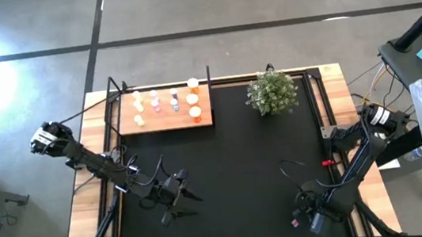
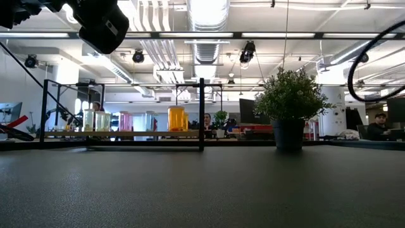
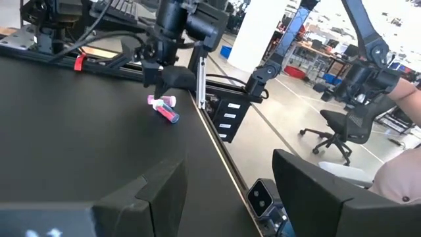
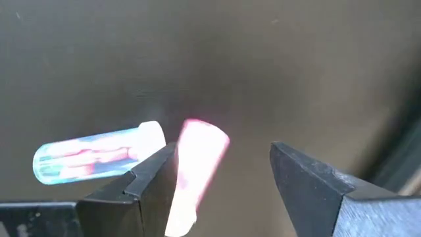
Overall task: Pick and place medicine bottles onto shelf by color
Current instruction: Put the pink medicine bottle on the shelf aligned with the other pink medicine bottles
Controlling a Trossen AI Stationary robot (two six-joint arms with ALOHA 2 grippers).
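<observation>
Right gripper (image 4: pixel 223 184) spread over two lying bottles (image 4: pixel 197 171), left gripper (image 3: pixel 227 191) spread, shelf (image 1: pixel 166 111) holding about ten.

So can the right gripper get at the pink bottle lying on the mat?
Probably yes. The right gripper hangs open right over the pink bottle, which lies between its fingers; a blue bottle lies close beside.

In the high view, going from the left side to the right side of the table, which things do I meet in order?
Left arm's end effector → shelf with the medicine bottles → green plant → pink bottle lying on the mat → right arm's end effector.
</observation>
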